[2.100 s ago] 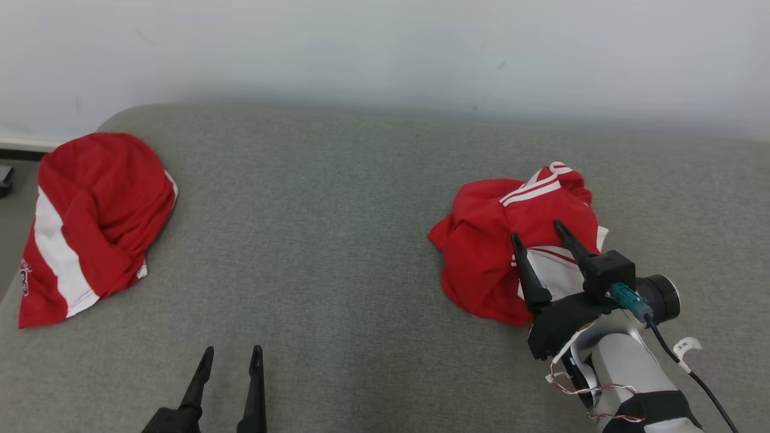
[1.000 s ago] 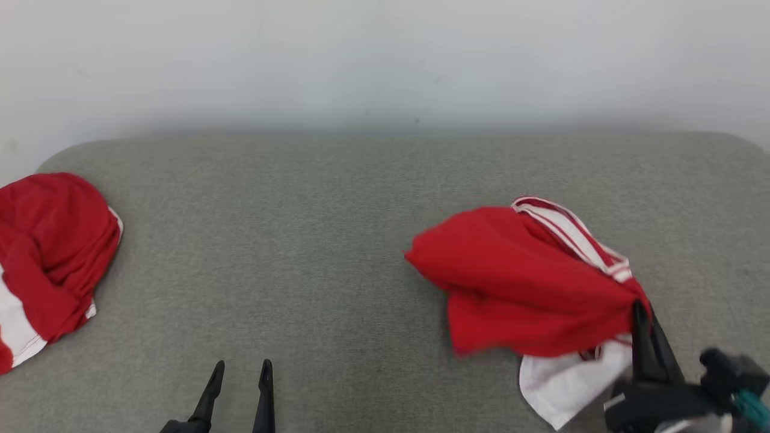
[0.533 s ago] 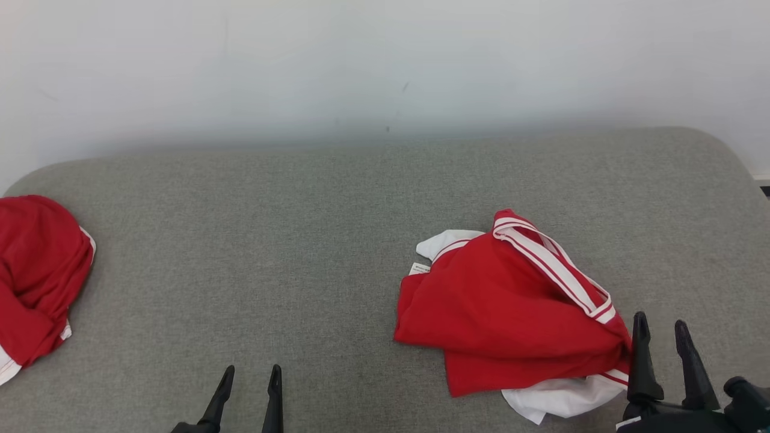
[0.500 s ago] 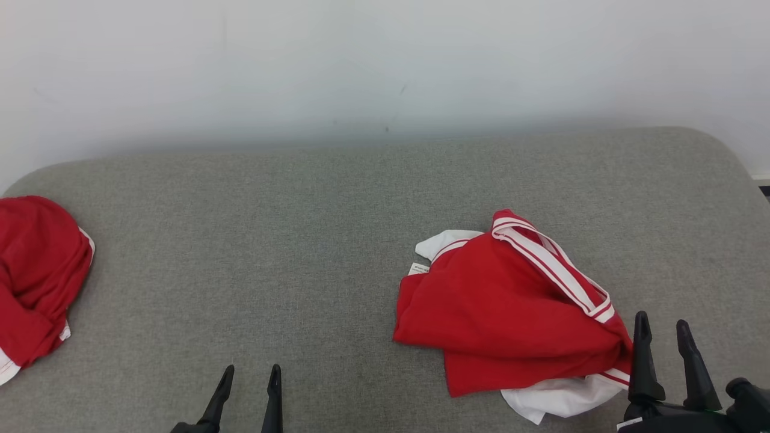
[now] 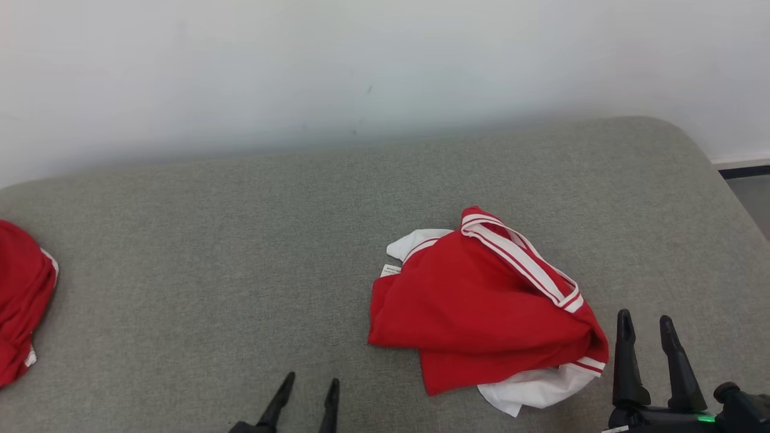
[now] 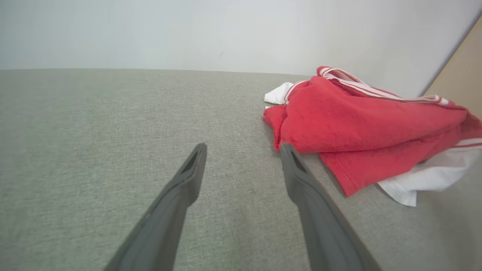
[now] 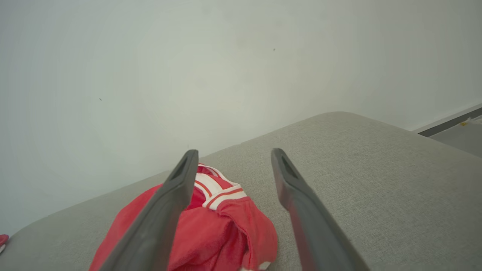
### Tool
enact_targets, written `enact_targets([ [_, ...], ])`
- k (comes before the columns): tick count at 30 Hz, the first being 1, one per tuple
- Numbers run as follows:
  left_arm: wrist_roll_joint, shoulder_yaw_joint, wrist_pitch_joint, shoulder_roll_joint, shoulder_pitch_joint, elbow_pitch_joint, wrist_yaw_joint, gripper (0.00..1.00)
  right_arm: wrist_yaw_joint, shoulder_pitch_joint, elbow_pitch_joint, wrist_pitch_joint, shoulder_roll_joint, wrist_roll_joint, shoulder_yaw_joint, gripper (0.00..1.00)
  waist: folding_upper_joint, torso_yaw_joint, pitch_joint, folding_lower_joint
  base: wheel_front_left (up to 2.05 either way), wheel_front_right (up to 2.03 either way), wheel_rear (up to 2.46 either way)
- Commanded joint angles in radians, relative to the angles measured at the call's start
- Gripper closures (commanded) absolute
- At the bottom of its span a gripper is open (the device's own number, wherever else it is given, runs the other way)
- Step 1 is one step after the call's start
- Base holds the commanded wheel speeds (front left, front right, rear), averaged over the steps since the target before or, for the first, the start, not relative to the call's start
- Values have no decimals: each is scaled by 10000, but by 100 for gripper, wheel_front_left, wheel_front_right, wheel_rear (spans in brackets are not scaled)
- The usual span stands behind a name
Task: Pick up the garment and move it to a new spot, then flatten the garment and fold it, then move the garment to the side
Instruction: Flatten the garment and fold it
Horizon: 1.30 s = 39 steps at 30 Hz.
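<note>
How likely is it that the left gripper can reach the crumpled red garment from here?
Probably yes. The left gripper stands open, and only grey cushion lies between it and the near edge of the red garment. In the left wrist view, one fingertip sits close beside that edge.

To my far left a red cloth point(image 5: 21, 300) lies on the grey cushion point(image 5: 210, 270) below a white wall point(image 5: 361, 60).

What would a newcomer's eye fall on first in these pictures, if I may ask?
The crumpled red-and-white garment right of centre on the grey cushion stands out first. Just to its right the right gripper hovers open. A second red garment lies at the far left edge.
</note>
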Motion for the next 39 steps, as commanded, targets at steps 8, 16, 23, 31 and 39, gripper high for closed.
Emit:
enact_targets([
  [8, -587, -1817, -33, 5, -710, 1065, -197, 0, -22, 35, 172, -5, 40, -455, 745, 0, 0, -831, 398, 1, 0, 0, 0],
  [16, -1244, -2789, -34, 2, -1765, 2255, -250, 0, -22, 0, 557, -5, 32, -554, 1281, 0, 0, -1504, 732, 1, 0, 0, 0],
  [23, -1694, -3165, -34, 7, -2532, 3302, -193, 0, -22, -203, 708, -5, 30, -477, 1698, 0, 0, -1963, 1061, 1, 0, 0, 0],
  [31, -2201, -3510, -31, 1, -3080, 3928, -203, 64, -22, -321, 747, -5, 29, -437, 1774, 0, 0, -2134, 1211, 1, 0, 0, 0],
  [39, -2495, -3061, -34, 4, -3254, 3122, -38, 100, -22, -147, 725, -5, 27, -515, 1509, 0, 0, -1570, 1140, 1, 0, 0, 0],
])
